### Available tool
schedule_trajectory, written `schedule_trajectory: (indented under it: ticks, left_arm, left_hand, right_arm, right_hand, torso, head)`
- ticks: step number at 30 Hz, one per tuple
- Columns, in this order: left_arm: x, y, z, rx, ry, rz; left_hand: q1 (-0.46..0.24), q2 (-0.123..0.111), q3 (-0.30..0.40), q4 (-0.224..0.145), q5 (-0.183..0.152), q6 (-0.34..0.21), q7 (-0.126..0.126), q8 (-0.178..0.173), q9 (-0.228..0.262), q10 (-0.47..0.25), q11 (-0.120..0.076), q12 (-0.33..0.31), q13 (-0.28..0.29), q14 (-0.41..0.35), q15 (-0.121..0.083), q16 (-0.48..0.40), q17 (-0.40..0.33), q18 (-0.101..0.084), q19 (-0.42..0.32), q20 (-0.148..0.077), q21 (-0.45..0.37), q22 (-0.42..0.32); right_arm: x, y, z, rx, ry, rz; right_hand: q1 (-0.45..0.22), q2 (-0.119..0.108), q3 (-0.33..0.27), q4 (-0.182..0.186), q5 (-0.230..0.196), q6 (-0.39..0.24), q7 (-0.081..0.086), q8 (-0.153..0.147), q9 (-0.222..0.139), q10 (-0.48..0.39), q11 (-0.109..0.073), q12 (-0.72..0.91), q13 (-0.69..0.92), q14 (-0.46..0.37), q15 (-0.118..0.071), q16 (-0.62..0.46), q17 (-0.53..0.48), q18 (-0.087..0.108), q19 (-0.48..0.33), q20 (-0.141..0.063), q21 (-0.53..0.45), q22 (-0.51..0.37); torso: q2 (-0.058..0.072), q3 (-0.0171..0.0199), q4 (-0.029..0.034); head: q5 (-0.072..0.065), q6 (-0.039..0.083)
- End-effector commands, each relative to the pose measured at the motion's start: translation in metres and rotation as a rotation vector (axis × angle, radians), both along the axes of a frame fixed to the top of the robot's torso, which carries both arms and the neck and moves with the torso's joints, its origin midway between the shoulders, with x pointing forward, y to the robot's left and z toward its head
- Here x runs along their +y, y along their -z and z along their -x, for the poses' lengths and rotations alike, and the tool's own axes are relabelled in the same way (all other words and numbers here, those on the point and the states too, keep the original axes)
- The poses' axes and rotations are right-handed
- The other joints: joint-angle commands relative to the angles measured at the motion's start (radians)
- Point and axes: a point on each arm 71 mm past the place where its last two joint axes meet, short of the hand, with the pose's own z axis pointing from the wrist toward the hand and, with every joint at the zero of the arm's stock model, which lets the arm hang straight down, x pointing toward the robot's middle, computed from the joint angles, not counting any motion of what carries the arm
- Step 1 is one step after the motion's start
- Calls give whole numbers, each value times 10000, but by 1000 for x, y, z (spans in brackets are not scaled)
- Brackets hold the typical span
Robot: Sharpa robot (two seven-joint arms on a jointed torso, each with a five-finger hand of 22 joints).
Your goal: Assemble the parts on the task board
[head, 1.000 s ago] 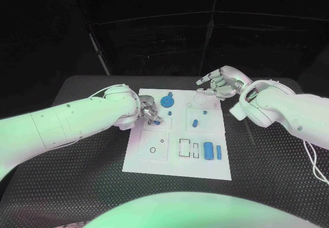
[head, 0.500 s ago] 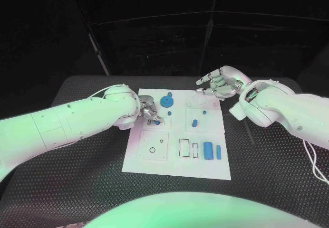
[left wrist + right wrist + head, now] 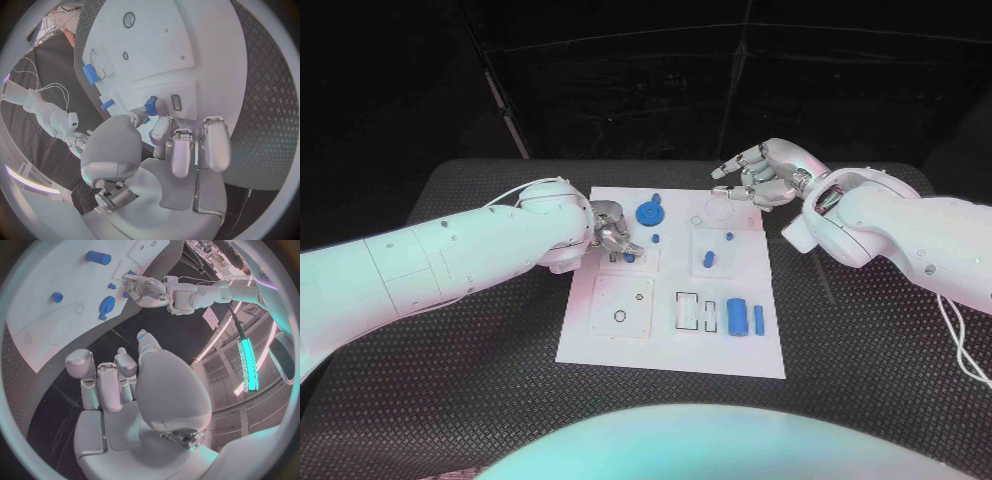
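The white task board (image 3: 668,335) lies in the middle of the black table. My left hand (image 3: 609,234) is low over the board's left side and pinches a small blue part (image 3: 629,257) between thumb and a finger. In the left wrist view that blue part (image 3: 150,106) sits at the fingertips (image 3: 160,127), close to a small rectangular slot (image 3: 176,102). My right hand (image 3: 759,172) hovers beyond the board's far right corner, fingers apart and holding nothing. A blue gear (image 3: 651,212) stands on the board just past the left hand.
More blue parts lie on the board: an oblong piece (image 3: 708,260), a thick cylinder (image 3: 737,316) and a thin bar (image 3: 760,319) near the right edge. A round recess (image 3: 619,316) and rectangular slots (image 3: 689,309) are in the near half.
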Motion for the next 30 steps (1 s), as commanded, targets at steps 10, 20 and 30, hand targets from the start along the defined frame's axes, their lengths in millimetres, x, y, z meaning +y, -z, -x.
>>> schedule_trajectory:
  ticks: [10,20,30]
  left_arm:
    - [-1,6,3,235,92,-149]
    - [0,6,4,286,134,-180]
    - [0,6,3,295,117,-199]
  left_hand:
    - [-341,-47,-995,445,-39,131,5,16,-10,85,-19,87,6,1038,-83,62,2635,-116,124,-13,45,173]
    - [-305,-55,-1223,506,-38,147,-7,26,-9,94,-27,92,7,1038,-88,62,2635,-120,135,-19,51,194]
    - [-268,-50,-1504,596,-41,164,-15,33,-12,102,-35,94,1,1038,-93,62,2635,-120,136,-24,45,199]
  right_arm:
    - [1,-2,0,-39,-65,-9]
    - [1,-1,0,-31,-76,-3]
    - [1,-1,0,-32,-82,-6]
  right_hand:
    - [15,72,-63,2,26,76,-13,35,-12,-8,-28,1,-9,424,-65,-67,-9,204,-16,-43,-52,-16]
    - [15,72,-63,2,26,76,-13,35,-12,-8,-28,1,-9,424,-65,-67,-9,204,-16,-43,-52,-16]
    - [6,77,-77,5,27,76,-13,38,-12,-10,-28,-3,-14,422,-65,-75,-19,205,-18,-44,-57,-25]
  torso:
    - [1,-4,1]
    - [2,-4,7]
    - [3,-3,0]
  head:
    - [3,-1]
    - [1,-1]
    - [4,-1]
